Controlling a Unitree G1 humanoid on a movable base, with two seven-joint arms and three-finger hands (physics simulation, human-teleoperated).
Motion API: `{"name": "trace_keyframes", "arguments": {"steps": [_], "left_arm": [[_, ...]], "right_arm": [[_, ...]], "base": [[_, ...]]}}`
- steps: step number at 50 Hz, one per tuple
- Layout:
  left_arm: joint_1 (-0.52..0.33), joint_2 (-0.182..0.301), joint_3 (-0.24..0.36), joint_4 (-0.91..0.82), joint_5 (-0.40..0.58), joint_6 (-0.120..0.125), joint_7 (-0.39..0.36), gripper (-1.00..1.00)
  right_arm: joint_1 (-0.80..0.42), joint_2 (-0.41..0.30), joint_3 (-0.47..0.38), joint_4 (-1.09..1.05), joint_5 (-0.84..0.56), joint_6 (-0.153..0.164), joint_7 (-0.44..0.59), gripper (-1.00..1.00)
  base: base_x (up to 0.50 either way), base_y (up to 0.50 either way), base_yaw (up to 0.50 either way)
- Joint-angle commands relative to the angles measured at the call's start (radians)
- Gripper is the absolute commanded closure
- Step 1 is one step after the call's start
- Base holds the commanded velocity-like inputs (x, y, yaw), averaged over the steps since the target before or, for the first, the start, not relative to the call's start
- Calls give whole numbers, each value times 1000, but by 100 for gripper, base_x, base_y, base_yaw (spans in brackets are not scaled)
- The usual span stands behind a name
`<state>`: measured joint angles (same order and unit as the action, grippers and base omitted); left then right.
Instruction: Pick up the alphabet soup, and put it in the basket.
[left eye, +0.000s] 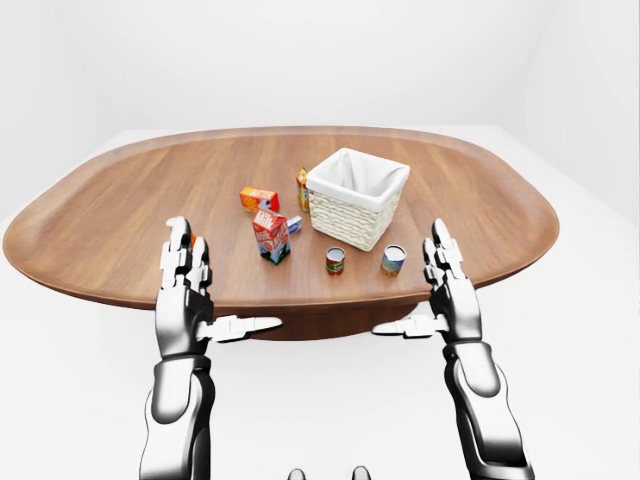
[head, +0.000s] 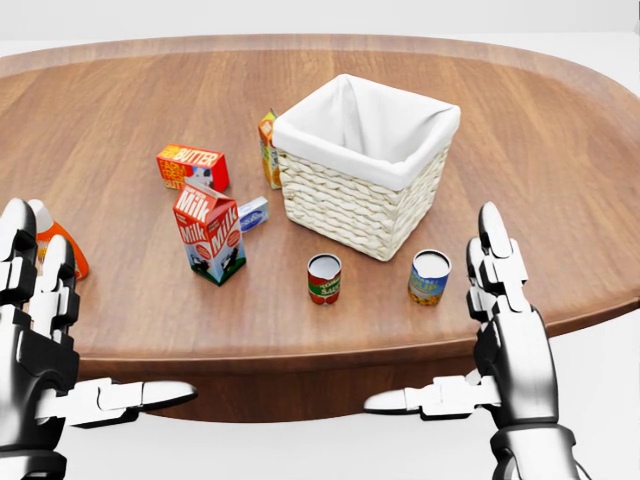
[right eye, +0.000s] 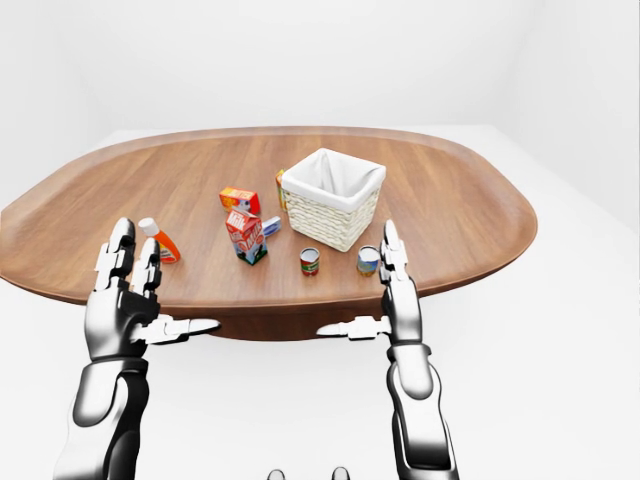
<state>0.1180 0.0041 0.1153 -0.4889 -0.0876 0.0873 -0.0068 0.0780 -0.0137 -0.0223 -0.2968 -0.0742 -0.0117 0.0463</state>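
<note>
I find the soup can (head: 324, 278) upright on the counter (head: 560, 180), lower centre of the head view, below the basket (head: 362, 176). My right hand (head: 505, 330) is about as near as my left hand (head: 40, 330); both are released and empty.

Two white arms, each ending in a three-fingered hand.

The left hand (head: 40, 340) and right hand (head: 500, 345) share one build: plain white shells with dark seams at the joints. Each finger is a chain of blocky segments with a rounded tip, and the thumb is a slimmer jointed bar. The forearms are smooth, bulging cylinders, narrowing at black-ringed wrists and elbows. Two small rounded tips show at the eye views' bottom edge.
</note>
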Motion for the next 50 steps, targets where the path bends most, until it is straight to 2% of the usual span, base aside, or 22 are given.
{"name": "trace_keyframes", "arguments": {"steps": [1, 13, 16, 23, 33, 35, 36, 38, 50], "left_arm": [[3, -1, -6, 5, 4, 0, -3, -100], [3, -1, -6, 13, 4, 0, -4, -100], [2, 0, -9, 24, 8, -8, -6, -100], [4, 0, -9, 15, 8, -1, -5, -100], [7, -1, -11, 11, 9, 0, -5, -100], [5, -1, -10, 17, 9, -2, -6, -100], [2, -1, -12, 36, 12, -13, -7, -100], [4, 0, -14, 26, 13, -6, -6, -100], [6, -1, -15, 26, 14, -8, -7, -100]], "right_arm": [[4, 1, 6, -1, -3, -3, 2, -100], [4, 1, 8, 5, -3, -8, 5, -100], [5, 1, 12, 13, -9, -14, 6, -100], [9, 1, 15, -3, -11, -3, 9, -100], [8, 1, 16, 8, -13, -13, 10, -100], [8, 1, 18, 13, -15, -19, 10, -100], [7, 1, 18, 17, -18, -20, 8, -100], [9, 1, 18, 11, -17, -17, 10, -100], [14, 0, 23, 16, -22, -24, 17, -100]], "base": [[0, -21, 0], [0, -21, 0], [0, -21, 0], [0, -21, 0], [0, -21, 0], [0, -21, 0], [0, -21, 0], [0, -21, 0], [0, -21, 0]]}}
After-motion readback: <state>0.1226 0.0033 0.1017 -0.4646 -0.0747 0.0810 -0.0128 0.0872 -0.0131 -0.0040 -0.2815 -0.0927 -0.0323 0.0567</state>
